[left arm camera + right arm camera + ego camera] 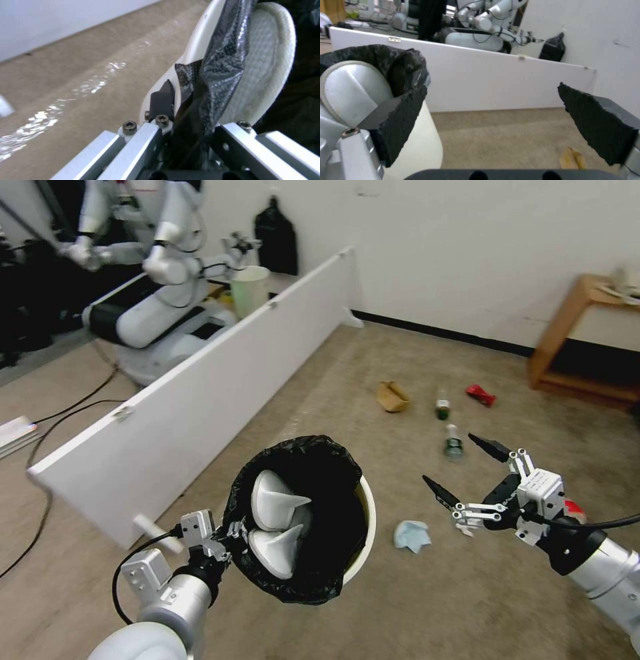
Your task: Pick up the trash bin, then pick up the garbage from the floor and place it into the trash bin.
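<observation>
The left gripper (230, 537) is gripping the bin (357, 553) by its near rim, one finger (162, 100) outside the white wall and the other inside, pinching the black liner (216, 67) against the plastic. Held this way the bin is hanging off the floor with its mouth open upward, so it can travel with the robot and take drops from above. Just past those fingers, inside the liner, two white slippers (277, 523) are already lying.

The right gripper (470, 470) is hovering beside the bin, its fingers (600, 125) spread wide and holding nothing, apparently ready for another item. Below and just inward of them a crumpled blue mask (411, 535) is lying on the carpet, the nearest piece. Beyond the fingertips two green-labelled bottles (453, 442) are lying, with a tan paper bag (392, 396) and a red wrapper (480, 394) farther out. A white board (200, 387) is standing along the left, fencing the area.
</observation>
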